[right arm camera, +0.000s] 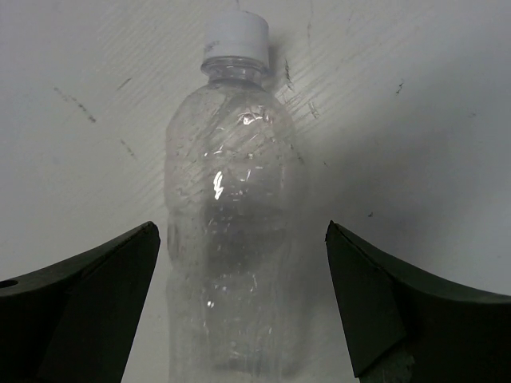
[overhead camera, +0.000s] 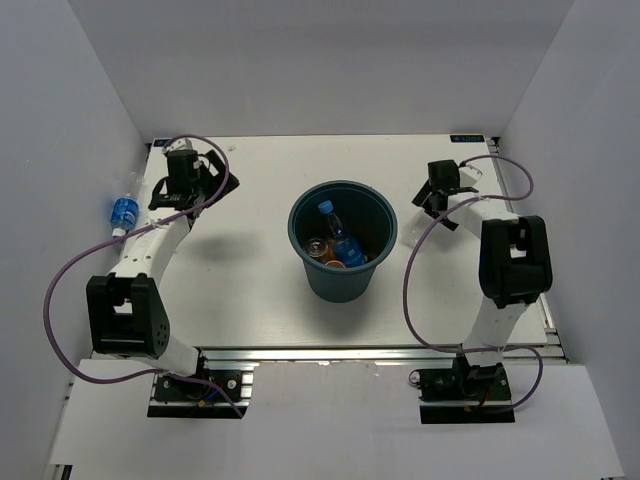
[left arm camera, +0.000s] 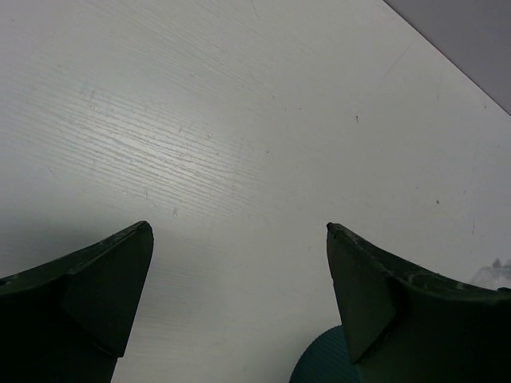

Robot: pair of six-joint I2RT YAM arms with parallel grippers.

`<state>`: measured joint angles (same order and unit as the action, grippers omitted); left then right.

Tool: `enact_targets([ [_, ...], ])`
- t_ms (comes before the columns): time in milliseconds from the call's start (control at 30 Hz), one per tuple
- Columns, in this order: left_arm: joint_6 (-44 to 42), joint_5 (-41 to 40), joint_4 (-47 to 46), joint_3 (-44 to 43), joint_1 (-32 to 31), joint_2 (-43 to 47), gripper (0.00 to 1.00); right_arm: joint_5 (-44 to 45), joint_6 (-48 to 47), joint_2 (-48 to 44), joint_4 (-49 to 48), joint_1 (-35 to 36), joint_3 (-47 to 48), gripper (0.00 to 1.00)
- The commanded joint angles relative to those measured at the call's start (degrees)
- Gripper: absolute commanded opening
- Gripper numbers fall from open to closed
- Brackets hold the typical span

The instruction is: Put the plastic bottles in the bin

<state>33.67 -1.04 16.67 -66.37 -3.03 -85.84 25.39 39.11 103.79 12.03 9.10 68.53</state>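
Currently, the right hand (right arm camera: 239,227) gapes wide, gripping nothing, straddling the plain clear bottle (right arm camera: 227,207) lying on the table (overhead camera: 270,170). Far-left, the left hand (left arm camera: 239,227) hangs equally open over bare surface. At centre, the bin (overhead camera: 338,283) holds bottles (overhead camera: 340,245).

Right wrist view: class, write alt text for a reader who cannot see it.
A plain clear plastic bottle with a white cap lies on the white table, cap pointing away from the camera, between the two dark fingers of the open right tool.
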Motion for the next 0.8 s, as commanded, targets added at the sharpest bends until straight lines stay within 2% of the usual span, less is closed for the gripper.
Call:
enact_targets([
  [0,-0.4,1.0,-1.0,0.2,1.0,0.9,0.98,2.7,2.5,3.9,3.3,-0.3,4.5,0.89],
  [167,-0.6,1.0,-1.9,1.2,1.8,0.9,0.98,3.8,3.4,9.2,3.3,-0.4,5.6,0.87],
  [267,-0.4,1.0,-1.5,1.2,2.1,0.4,0.98,4.1,1.9,11.2,3.3,-0.3,7.7,0.78],
  [300,-0.3,1.0,-1.0,1.2,2.1,0.3,0.98,4.0,1.6,11.3,3.7,-0.4,8.7,0.72],
  [400,0.2,0.9,-0.3,1.5,2.2,0.4,0.98,3.7,-0.3,9.2,3.4,-0.4,8.7,0.61],
  [533,1.0,0.8,-0.5,2.7,2.2,2.1,0.98,1.3,-4.8,0.0,-1.3,-0.3,4.5,0.55],
  [633,1.9,0.8,-0.7,4.2,2.2,3.5,0.98,-4.6,-11.8,-8.7,-7.1,-0.3,1.0,0.53],
  [767,2.0,1.0,-1.1,6.3,2.2,5.0,0.98,-20.8,-19.6,-20.1,-12.6,0.0,-1.4,0.48],
])
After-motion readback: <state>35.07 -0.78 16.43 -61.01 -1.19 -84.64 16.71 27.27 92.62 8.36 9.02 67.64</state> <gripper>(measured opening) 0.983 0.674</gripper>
